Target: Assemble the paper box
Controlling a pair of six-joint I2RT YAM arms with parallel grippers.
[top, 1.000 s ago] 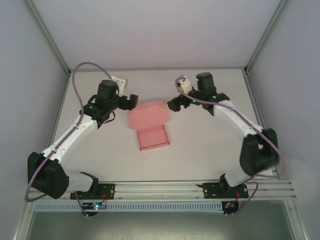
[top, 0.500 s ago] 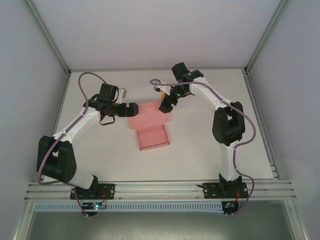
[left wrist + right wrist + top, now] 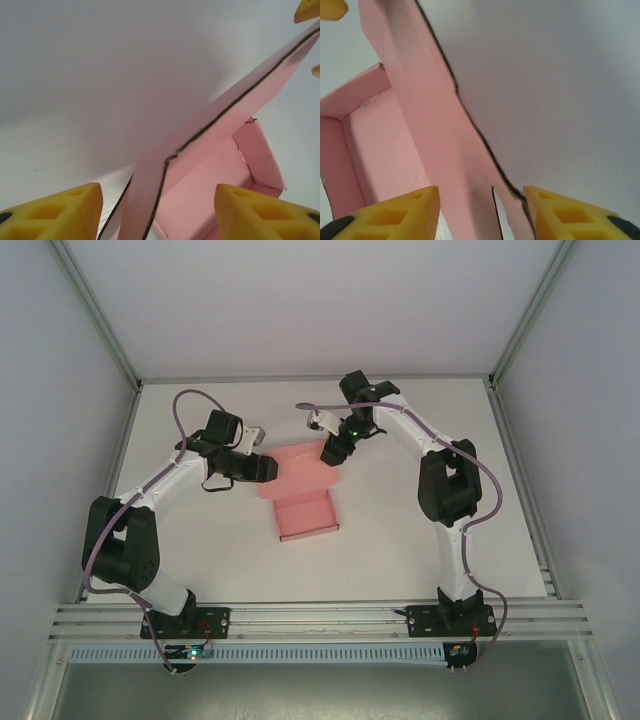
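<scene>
The pink paper box (image 3: 304, 512) lies mid-frame on the white desk (image 3: 400, 510), with its tray open and its lid flap tilted up. The left pincer (image 3: 264, 468) is at the flap's left edge and the right pincer (image 3: 330, 452) at its upper right corner. Both are spread wide around the flap's edge.

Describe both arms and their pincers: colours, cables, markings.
The left arm and right arm have white links, bulky black joints and a loose purple cable each. A green light glows near the right arm's wrist. The left pincer and right pincer look black from above. The wrist views show yellow fingers with triangular cut-outs and black tips.
</scene>
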